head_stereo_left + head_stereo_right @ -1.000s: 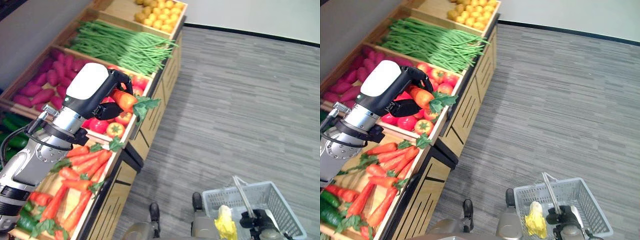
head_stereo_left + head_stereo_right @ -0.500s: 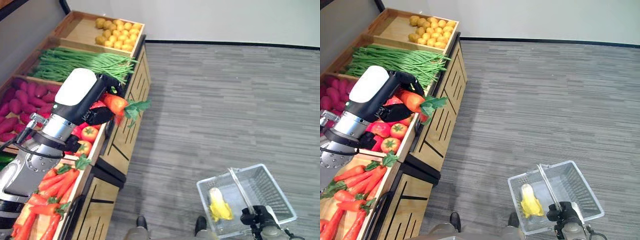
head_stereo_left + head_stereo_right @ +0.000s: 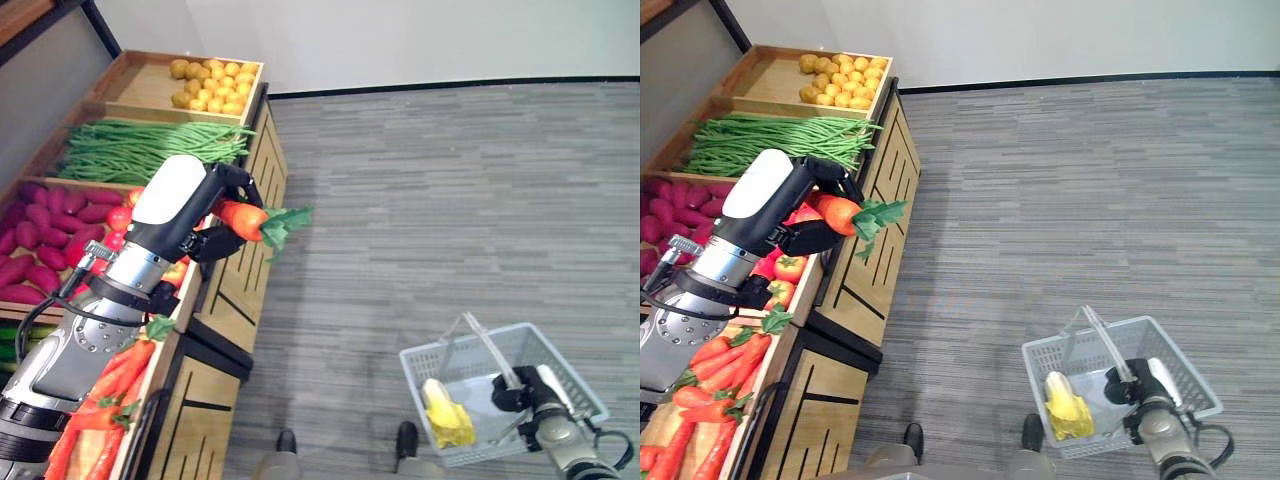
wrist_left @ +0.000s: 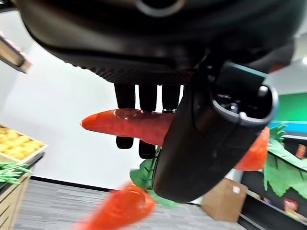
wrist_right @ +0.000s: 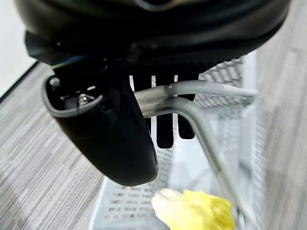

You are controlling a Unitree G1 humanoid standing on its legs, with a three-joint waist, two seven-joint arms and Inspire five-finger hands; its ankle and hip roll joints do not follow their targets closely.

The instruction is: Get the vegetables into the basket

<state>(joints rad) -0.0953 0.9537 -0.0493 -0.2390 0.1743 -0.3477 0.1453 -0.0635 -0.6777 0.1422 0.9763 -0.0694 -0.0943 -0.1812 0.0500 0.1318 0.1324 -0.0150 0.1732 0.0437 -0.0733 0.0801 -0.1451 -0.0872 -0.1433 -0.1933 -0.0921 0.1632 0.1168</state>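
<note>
My left hand (image 3: 200, 210) is shut on an orange carrot (image 3: 243, 218) with green leaves (image 3: 283, 225), held in the air just past the front edge of the produce stand. In the left wrist view the fingers (image 4: 146, 98) and thumb (image 4: 201, 139) curl round the carrot (image 4: 129, 123). At the lower right my right hand (image 3: 530, 392) is shut on the handle (image 5: 192, 103) of a grey plastic basket (image 3: 570, 365). A yellow leafy vegetable (image 3: 447, 418) lies inside the basket.
The wooden stand (image 3: 235, 290) runs along the left, with bins of yellow potatoes (image 3: 208, 84), green beans (image 3: 140, 150), purple sweet potatoes (image 3: 45, 235), tomatoes (image 3: 790, 268) and carrots (image 3: 725, 360). Grey floor (image 3: 450, 200) stretches to the right, up to a white wall.
The camera has swung, shifting the whole scene. My left hand has carried the carrot out from over the tomato bin to the stand's front edge. The basket hangs closer in at the lower right.
</note>
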